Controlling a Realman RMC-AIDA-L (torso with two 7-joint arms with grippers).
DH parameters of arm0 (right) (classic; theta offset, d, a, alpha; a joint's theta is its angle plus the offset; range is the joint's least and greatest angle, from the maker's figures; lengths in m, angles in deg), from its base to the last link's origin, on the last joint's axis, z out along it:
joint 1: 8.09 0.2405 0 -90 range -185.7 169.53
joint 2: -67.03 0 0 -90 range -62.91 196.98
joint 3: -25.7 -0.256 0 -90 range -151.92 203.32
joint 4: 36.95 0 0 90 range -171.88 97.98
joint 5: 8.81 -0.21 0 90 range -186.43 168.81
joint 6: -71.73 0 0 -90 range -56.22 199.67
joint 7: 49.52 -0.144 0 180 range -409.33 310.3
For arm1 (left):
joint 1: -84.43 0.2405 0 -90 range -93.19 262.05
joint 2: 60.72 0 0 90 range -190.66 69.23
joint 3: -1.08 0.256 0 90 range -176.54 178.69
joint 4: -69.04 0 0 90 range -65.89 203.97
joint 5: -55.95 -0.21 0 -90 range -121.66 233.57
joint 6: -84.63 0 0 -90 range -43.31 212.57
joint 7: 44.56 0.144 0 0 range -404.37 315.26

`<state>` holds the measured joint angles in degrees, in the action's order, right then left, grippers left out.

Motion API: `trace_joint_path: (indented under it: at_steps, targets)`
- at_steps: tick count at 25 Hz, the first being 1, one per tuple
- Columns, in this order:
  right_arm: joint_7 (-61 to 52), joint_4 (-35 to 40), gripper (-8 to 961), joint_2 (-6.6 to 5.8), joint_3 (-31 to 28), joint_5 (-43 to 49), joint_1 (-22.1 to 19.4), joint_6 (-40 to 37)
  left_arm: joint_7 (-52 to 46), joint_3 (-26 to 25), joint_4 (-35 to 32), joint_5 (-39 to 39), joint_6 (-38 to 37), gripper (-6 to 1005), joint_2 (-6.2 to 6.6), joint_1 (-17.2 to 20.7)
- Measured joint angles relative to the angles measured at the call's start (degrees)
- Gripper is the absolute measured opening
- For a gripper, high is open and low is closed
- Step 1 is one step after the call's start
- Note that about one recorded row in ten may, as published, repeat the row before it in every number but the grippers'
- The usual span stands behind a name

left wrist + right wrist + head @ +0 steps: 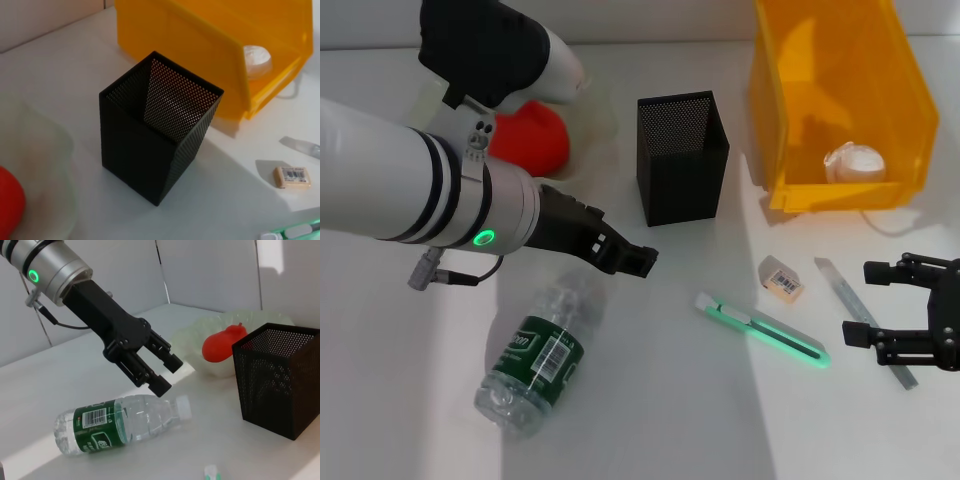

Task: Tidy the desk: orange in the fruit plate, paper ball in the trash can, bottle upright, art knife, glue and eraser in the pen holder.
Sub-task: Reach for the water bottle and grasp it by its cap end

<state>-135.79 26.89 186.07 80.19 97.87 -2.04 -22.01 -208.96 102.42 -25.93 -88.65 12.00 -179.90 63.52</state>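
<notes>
The bottle [540,355] lies on its side at the front left, cap towards the pen holder [682,155]; it also shows in the right wrist view [120,422]. My left gripper [638,260] hovers open and empty just above the bottle's cap end. The orange [530,135] sits in the fruit plate [595,125], half hidden by my left arm. The paper ball [855,162] lies in the trash can [840,100]. The eraser [782,277], a green pen-shaped cutter or glue [760,330] and a grey art knife [865,315] lie on the table. My right gripper [870,302] is open over the grey knife.
The pen holder [155,130] stands upright and looks empty, between the fruit plate [40,165] and the trash can [200,45]. White walls close off the back. Bare table lies between the bottle and the green item.
</notes>
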Motion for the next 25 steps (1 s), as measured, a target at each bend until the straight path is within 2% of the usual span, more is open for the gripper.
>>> trace_joint_path:
  at_steps: [11, 25]
  targets:
    - [0.83, -1.60, 840, 0.01, -0.09, 1.16, 1.22, 0.17, -0.33, 0.97, 7.88, -0.36, 3.14, 797, 0.00, -2.86]
    - [2.41, -2.32, 841, 0.13, 0.14, 1.25, 1.43, 0.23, -0.39, 0.74, 12.46, -1.94, 5.55, 798, 0.00, -3.98]
